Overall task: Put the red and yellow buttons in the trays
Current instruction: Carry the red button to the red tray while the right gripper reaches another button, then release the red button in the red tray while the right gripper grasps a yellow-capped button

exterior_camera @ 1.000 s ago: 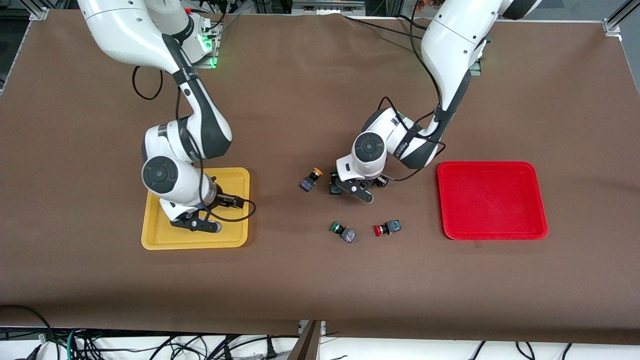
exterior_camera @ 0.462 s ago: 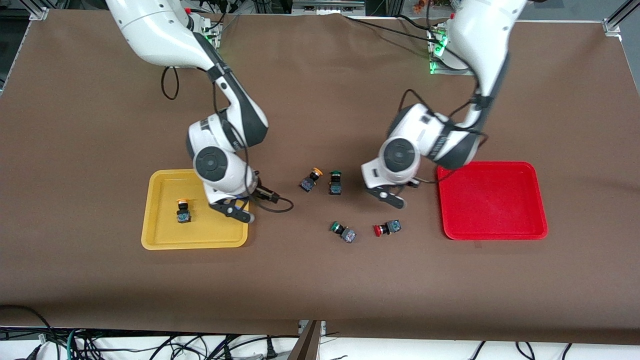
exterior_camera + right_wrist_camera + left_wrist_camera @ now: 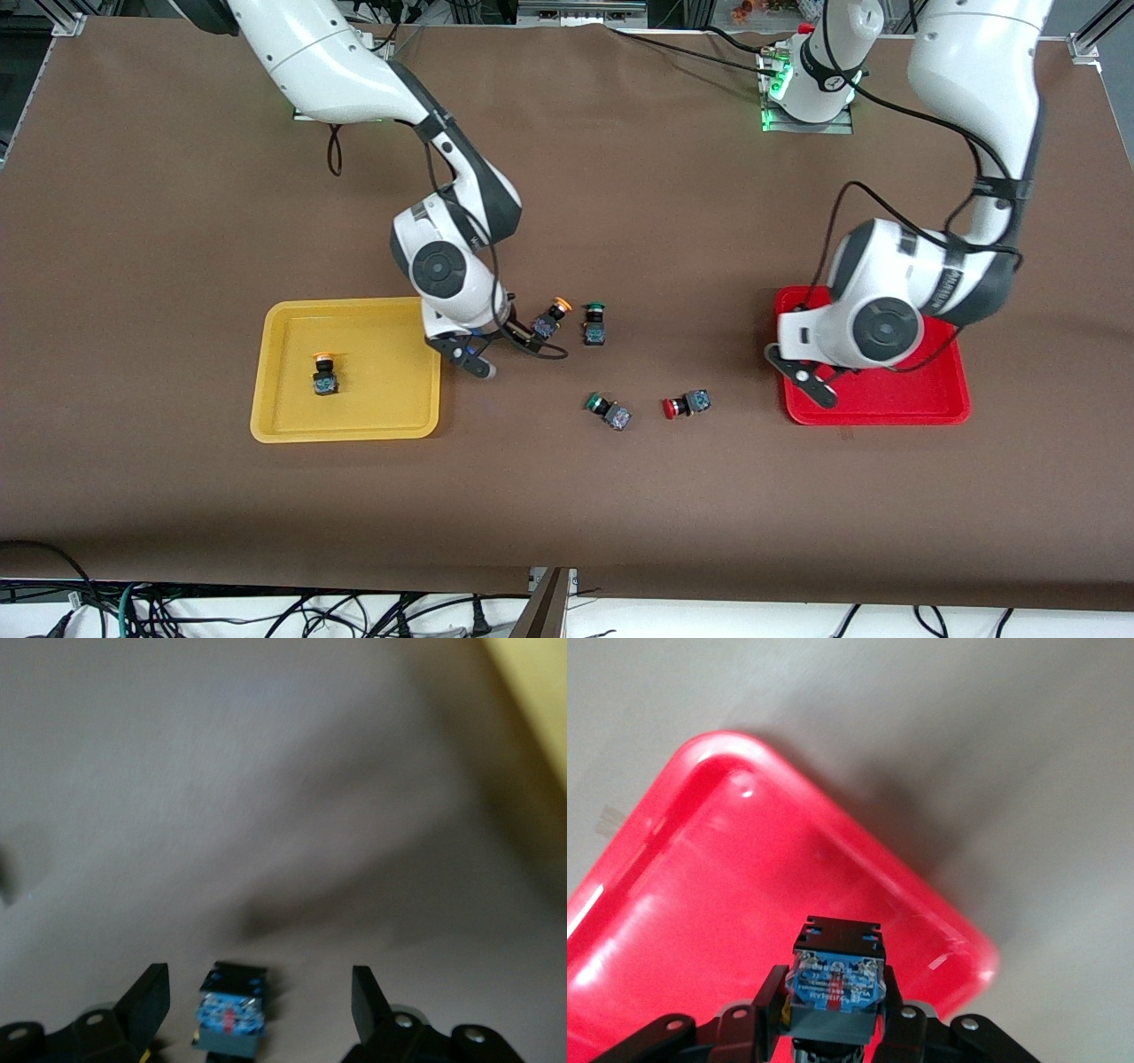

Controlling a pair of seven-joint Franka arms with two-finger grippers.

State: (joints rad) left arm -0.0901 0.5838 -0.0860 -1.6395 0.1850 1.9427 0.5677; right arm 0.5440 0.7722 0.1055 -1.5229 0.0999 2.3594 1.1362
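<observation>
The left gripper (image 3: 833, 1028) pinches a button (image 3: 834, 979) over the red tray (image 3: 948, 403); its cap is hidden. The right gripper (image 3: 259, 1010) hangs wide open over the table beside the yellow tray (image 3: 283, 425).

yellow-capped button (image 3: 324, 375) in yellow tray (image 3: 292, 424)

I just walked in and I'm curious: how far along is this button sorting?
Done: one yellow button lies in the yellow tray. In hand: the left gripper holds a button over the red tray; the open right gripper hangs beside the other yellow button. Left: that one, the two green buttons and the red button.
</observation>
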